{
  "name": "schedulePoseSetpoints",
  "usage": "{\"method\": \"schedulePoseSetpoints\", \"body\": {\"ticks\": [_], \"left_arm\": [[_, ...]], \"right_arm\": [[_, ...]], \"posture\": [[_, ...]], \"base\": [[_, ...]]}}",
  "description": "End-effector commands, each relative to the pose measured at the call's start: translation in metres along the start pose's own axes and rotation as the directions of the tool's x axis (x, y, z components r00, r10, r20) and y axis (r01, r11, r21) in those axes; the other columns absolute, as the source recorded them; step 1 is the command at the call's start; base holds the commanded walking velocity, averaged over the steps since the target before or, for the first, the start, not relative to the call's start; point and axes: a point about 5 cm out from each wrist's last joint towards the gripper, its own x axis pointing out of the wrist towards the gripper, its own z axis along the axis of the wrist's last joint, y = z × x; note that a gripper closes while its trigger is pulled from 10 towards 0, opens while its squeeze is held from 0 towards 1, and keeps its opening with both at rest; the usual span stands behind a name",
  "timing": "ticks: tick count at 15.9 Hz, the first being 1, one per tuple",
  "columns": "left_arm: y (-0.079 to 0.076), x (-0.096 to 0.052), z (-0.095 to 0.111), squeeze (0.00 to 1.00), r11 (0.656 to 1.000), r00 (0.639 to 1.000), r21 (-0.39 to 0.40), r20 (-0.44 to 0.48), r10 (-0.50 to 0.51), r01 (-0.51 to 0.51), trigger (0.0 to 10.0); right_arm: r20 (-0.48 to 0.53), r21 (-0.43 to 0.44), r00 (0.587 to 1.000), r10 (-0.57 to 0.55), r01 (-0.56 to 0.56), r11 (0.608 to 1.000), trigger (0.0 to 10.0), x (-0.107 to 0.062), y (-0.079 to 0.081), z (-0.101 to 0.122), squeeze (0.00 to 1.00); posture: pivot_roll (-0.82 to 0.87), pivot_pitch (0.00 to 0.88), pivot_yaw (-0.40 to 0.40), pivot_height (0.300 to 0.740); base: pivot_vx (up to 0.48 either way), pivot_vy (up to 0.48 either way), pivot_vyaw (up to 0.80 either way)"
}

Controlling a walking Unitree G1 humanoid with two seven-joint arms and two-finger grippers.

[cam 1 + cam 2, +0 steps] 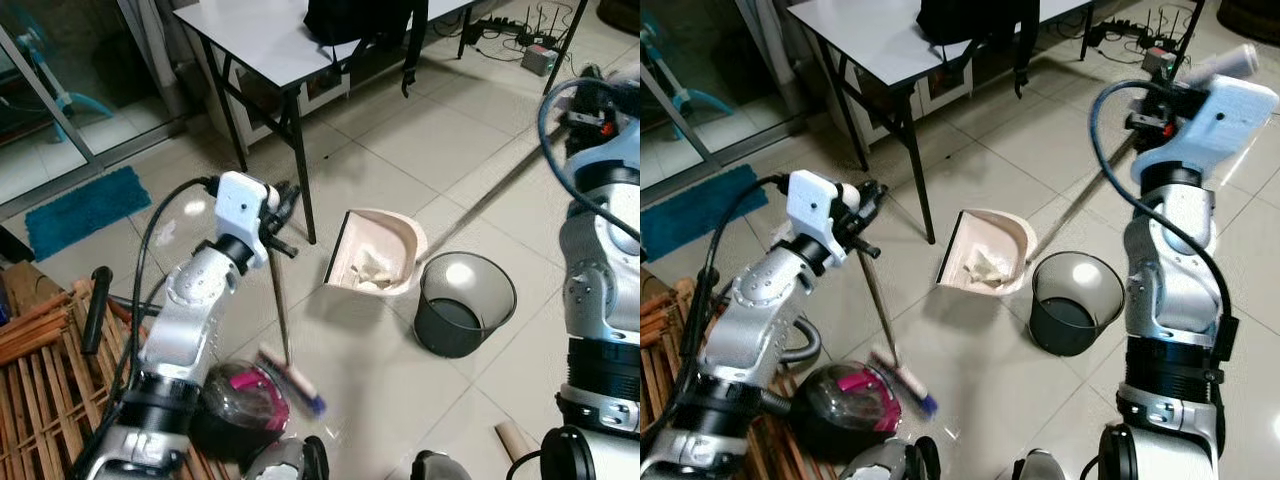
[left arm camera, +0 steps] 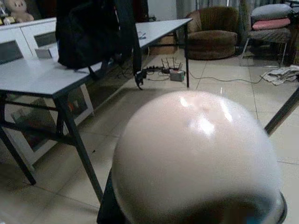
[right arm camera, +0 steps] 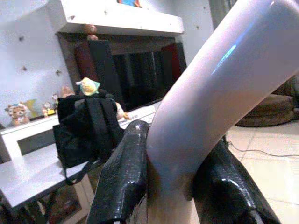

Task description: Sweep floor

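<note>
Right wrist view has my right gripper (image 3: 170, 186) clamped on the dustpan (image 1: 377, 252) handle (image 3: 224, 93). My left gripper (image 1: 280, 215) grips the broom (image 1: 283, 320), brush down by the vacuum (image 1: 240, 408); the pan sits beside the bin (image 1: 463, 303).

Both arms are silver metal built of rounded, jointed segments with black rings between them. The left arm (image 1: 195, 310) ends in a white boxy wrist housing (image 1: 243, 205) with small dark screw dots, and a black cable loops along it. The right arm (image 1: 1170, 270) carries a similar white housing and a thick dark looping cable. The right gripper's fingers (image 3: 122, 179) are black and finely textured.
</note>
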Motion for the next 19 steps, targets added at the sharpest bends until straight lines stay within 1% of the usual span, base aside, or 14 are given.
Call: {"method": "schedulePoseSetpoints", "body": {"ticks": [1,2,3,4,7,11,13,14,15,16,17,19], "left_arm": [[-0.002,0.000,0.004,0.00,1.000,1.000,0.023,0.009,0.010,-0.010,10.0],[-0.005,0.000,0.003,0.00,0.999,1.000,0.033,0.002,0.022,-0.022,10.0],[-0.008,-0.002,-0.001,0.00,0.998,0.999,0.026,-0.015,0.049,-0.049,10.0],[-0.010,-0.003,-0.002,0.00,0.998,0.999,0.029,-0.022,0.049,-0.048,10.0],[-0.013,-0.009,-0.006,0.00,0.997,0.997,0.034,-0.039,0.065,-0.064,10.0],[-0.017,-0.013,-0.006,0.00,0.996,0.995,0.035,-0.048,0.085,-0.083,10.0],[-0.012,-0.012,-0.004,0.00,0.994,0.993,0.040,-0.055,0.104,-0.102,10.0],[-0.012,-0.011,-0.003,0.00,0.993,0.993,0.061,-0.054,0.102,-0.099,10.0],[-0.012,-0.010,-0.001,0.00,0.993,0.994,0.072,-0.054,0.093,-0.090,10.0],[-0.014,-0.010,0.000,0.00,0.993,0.996,0.101,-0.055,0.067,-0.061,10.0],[-0.015,-0.010,0.000,0.00,0.993,0.997,0.109,-0.049,0.059,-0.053,10.0],[-0.015,-0.010,0.002,0.00,0.995,0.997,0.080,-0.039,0.063,-0.060,10.0]], "right_arm": [[0.085,0.022,0.996,-0.009,0.007,1.000,10.0,0.008,-0.001,0.024,0.00],[0.097,0.014,0.995,-0.015,0.014,1.000,10.0,0.010,-0.004,0.029,0.00],[0.107,-0.004,0.994,-0.009,0.010,1.000,10.0,0.011,-0.006,0.037,0.00],[0.106,-0.011,0.994,-0.005,0.007,1.000,10.0,0.010,-0.007,0.038,0.00],[0.100,-0.030,0.995,-0.009,0.012,0.999,10.0,0.006,-0.010,0.036,0.00],[0.096,-0.040,0.995,-0.040,0.044,0.998,10.0,0.006,-0.018,0.034,0.00],[0.102,-0.041,0.994,-0.045,0.050,0.998,10.0,0.006,-0.020,0.037,0.00],[0.103,-0.042,0.994,-0.047,0.051,0.998,10.0,0.006,-0.020,0.037,0.00],[0.101,-0.043,0.993,-0.053,0.057,0.997,10.0,0.005,-0.022,0.037,0.00],[0.102,-0.044,0.993,-0.056,0.061,0.997,10.0,0.006,-0.022,0.037,0.00],[0.102,-0.044,0.993,-0.056,0.061,0.997,10.0,0.005,-0.022,0.037,0.00],[0.095,-0.042,0.994,-0.057,0.061,0.997,10.0,0.004,-0.021,0.035,0.00]], "posture": [[-0.07,0.055,0.136,0.740],[-0.07,0.055,0.135,0.740],[-0.07,0.055,0.135,0.740],[-0.07,0.056,0.135,0.740],[-0.06,0.053,0.127,0.740],[-0.05,0.042,0.124,0.740],[-0.05,0.041,0.126,0.740],[-0.05,0.039,0.125,0.740],[-0.05,0.039,0.125,0.740],[-0.04,0.039,0.125,0.740],[-0.05,0.039,0.125,0.740],[-0.04,0.038,0.123,0.740]], "base": [[0.000,0.000,0.00],[0.000,0.000,0.00],[0.000,-0.266,0.00],[0.000,-0.330,0.00],[0.000,-0.436,0.00],[0.000,-0.437,0.00],[0.000,0.000,0.00],[0.000,0.000,0.00],[0.000,0.000,0.00],[0.000,0.000,0.00],[0.000,0.000,0.00],[0.272,0.000,0.00]]}}
